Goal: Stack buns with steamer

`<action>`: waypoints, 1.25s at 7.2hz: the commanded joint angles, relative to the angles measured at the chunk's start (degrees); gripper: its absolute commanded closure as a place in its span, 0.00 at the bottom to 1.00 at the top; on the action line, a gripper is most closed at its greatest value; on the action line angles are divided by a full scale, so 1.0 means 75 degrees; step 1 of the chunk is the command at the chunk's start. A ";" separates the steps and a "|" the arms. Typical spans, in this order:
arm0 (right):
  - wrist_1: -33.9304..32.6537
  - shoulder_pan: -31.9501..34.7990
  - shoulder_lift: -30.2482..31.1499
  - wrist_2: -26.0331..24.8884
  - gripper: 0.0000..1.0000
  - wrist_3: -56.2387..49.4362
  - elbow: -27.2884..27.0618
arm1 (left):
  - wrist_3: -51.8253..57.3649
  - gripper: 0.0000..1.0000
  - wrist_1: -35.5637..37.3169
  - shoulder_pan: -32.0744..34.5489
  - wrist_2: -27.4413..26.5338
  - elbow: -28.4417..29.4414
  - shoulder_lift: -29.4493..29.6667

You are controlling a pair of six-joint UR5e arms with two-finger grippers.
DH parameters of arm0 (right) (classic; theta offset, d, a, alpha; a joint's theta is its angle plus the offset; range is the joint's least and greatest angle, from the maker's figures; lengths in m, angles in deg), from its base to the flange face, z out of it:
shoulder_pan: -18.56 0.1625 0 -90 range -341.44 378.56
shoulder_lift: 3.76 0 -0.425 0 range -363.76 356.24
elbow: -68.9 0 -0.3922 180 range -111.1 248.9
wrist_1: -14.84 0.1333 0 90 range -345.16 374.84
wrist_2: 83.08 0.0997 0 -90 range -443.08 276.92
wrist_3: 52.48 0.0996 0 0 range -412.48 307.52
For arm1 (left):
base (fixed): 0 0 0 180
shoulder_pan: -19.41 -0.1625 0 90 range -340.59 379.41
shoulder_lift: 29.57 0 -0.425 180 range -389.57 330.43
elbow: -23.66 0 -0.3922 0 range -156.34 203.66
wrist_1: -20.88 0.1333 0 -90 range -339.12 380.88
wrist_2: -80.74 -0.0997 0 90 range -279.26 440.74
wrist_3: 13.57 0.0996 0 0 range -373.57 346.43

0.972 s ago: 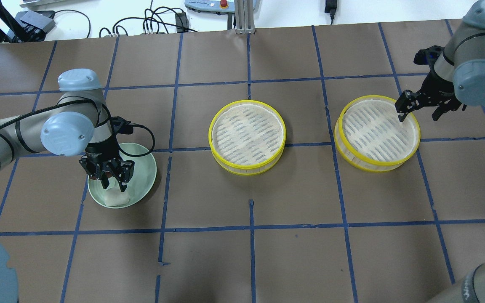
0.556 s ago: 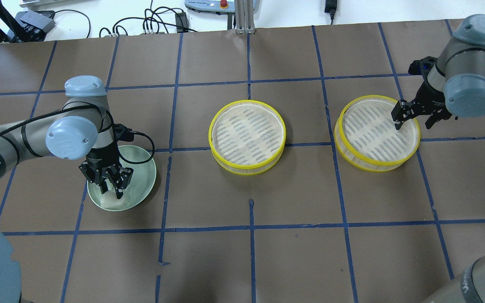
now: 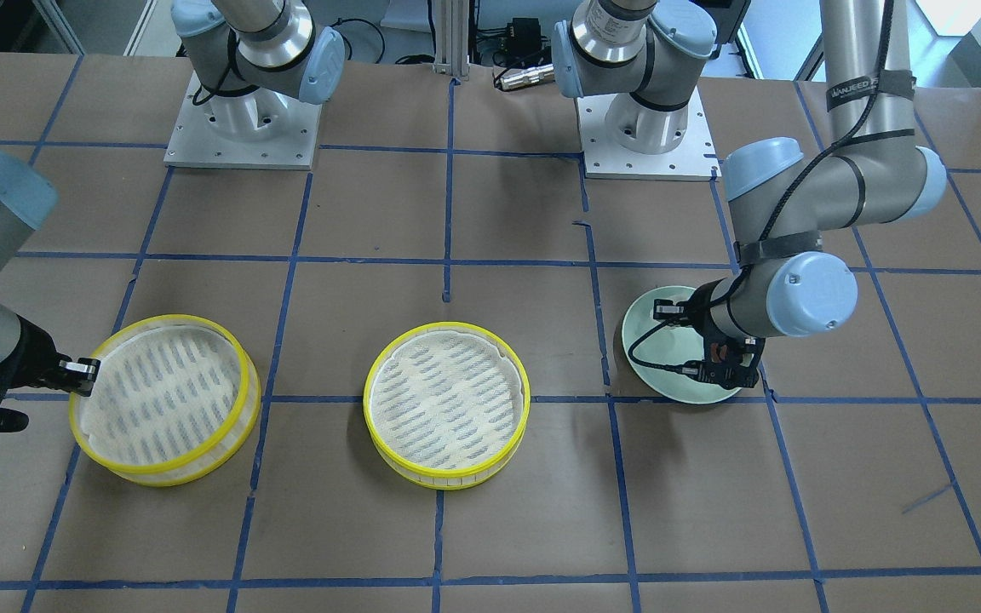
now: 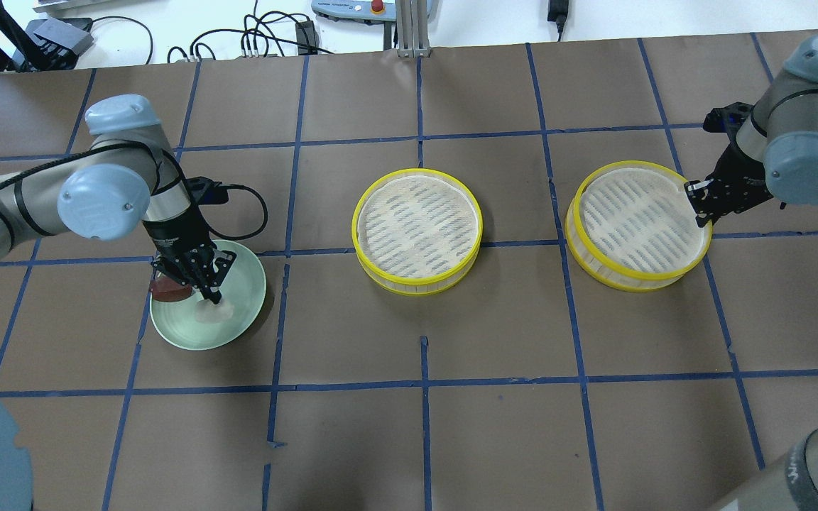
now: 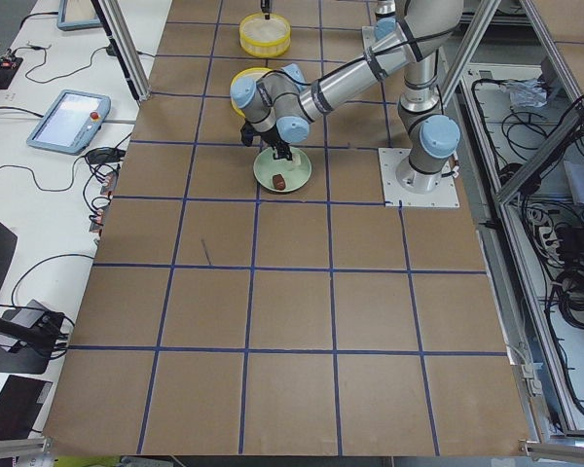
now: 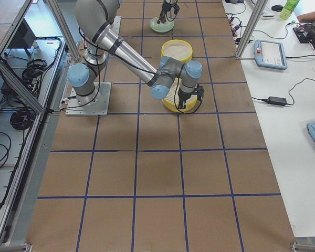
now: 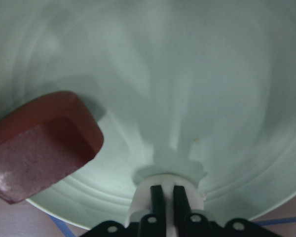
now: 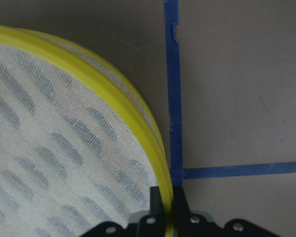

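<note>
My left gripper (image 4: 206, 292) is down in the pale-green plate (image 4: 253, 280). In the left wrist view it (image 7: 166, 193) is shut on the white bun (image 7: 187, 173). That bun also shows in the overhead view (image 4: 213, 313). The reddish-brown bun (image 4: 166, 291) lies on the plate's left rim, beside the gripper (image 7: 44, 143). Two yellow-rimmed steamer trays stand apart, one in the middle (image 4: 417, 228) and one at the right (image 4: 633, 223). My right gripper (image 4: 700, 208) is shut on the right tray's yellow rim (image 8: 113, 86), one finger on each side.
The brown table is marked with blue tape lines (image 4: 423, 383). Cables and a power brick (image 4: 302, 32) lie beyond the far edge. The left wrist's cable (image 4: 253, 213) loops over the table by the plate. The arm bases (image 3: 644, 128) stand at the robot's side.
My left gripper has closed on the white bun, and the reddish-brown bun now shows beside it. My right gripper has moved from over the right tray's mesh to its right rim and closed on it.
</note>
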 commanded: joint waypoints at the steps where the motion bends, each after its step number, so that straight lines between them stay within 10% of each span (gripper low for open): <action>1: 0.0073 -0.0001 0.0064 0.0008 0.90 0.0059 0.0293 | -0.1897 0.99 -0.1076 0.0096 0.1976 0.0777 0.0067; 3: 0.0469 0.0022 0.0239 0.0031 0.92 0.0094 0.0611 | -0.4634 0.99 -0.0859 0.0504 0.5287 0.0883 0.0231; 6: 0.1044 0.0303 0.0684 0.0441 0.91 0.0619 0.0717 | -0.7506 0.97 0.2230 0.1468 0.5913 0.0919 0.0862; 8: 0.1058 0.0828 0.0825 0.0418 0.91 0.1226 0.0729 | -0.7543 0.01 0.2237 0.1527 0.5773 0.0907 0.0841; 9: 0.1058 0.1005 0.0849 0.0430 0.91 0.1463 0.0729 | -0.7543 0.00 0.2226 0.1527 0.5760 0.0907 0.0818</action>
